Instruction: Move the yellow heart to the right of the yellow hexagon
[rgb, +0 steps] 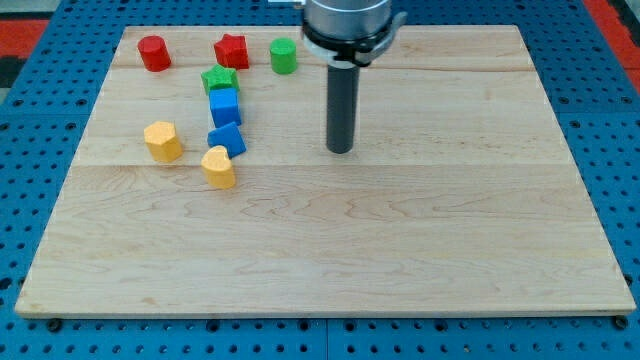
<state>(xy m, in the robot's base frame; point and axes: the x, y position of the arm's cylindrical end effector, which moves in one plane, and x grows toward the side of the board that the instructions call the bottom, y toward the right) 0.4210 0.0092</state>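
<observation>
Two yellow blocks: yellow heart (219, 167) sits at four o'clock of yellow hexagon (162, 141); my tip (341, 150), fingerless, stands well apart at three o'clock.

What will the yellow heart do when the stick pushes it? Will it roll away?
The yellow heart probably slides rather than rolls: it sits flat on the smooth wooden board. It looks small and chunky, so likely light and unlikely to tip. My tip is well off to its right, and an off-centre push might spin it.
</observation>
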